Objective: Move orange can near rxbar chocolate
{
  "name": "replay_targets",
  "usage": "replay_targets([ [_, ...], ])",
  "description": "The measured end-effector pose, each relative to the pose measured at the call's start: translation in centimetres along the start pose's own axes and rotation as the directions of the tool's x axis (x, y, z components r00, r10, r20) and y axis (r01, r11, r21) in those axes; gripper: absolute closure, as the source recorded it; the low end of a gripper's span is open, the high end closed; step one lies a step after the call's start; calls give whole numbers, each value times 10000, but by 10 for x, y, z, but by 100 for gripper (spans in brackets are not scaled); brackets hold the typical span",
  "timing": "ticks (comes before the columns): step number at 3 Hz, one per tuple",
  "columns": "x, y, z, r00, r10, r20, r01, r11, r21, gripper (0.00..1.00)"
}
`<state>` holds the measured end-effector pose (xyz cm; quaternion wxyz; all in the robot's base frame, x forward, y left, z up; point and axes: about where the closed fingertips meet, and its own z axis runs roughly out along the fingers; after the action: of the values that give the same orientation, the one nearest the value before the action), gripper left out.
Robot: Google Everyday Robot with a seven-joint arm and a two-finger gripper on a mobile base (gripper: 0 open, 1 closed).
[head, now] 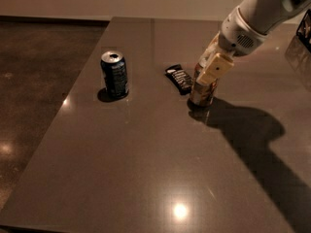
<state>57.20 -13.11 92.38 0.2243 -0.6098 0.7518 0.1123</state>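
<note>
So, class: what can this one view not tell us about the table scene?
Orange can: top and label hidden by the gripper opening around it.
Bar: lettering too small to read.
Blue can: label too dark to read.
Dark thing at right edge: cut off by the frame.

Orange can (pixel 201 92) is standing on the table (pixel 146 169), just right of the rxbar chocolate (pixel 179 78). Gripper (pixel 210 69) is letting go of its top from above. Other can (pixel 114 74) is standing well left.
</note>
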Motion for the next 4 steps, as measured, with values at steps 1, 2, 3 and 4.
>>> replay_targets([
  [1, 0, -1, 5, 10000, 62, -30, -62, 10000, -43, 60],
  [2, -1, -1, 7, 10000, 48, -24, -48, 10000, -57, 37],
  [3, -1, -1, 9, 10000, 36, -19, -36, 10000, -72, 14],
  [4, -2, -1, 11, 10000, 23, -14, -24, 10000, -88, 0],
])
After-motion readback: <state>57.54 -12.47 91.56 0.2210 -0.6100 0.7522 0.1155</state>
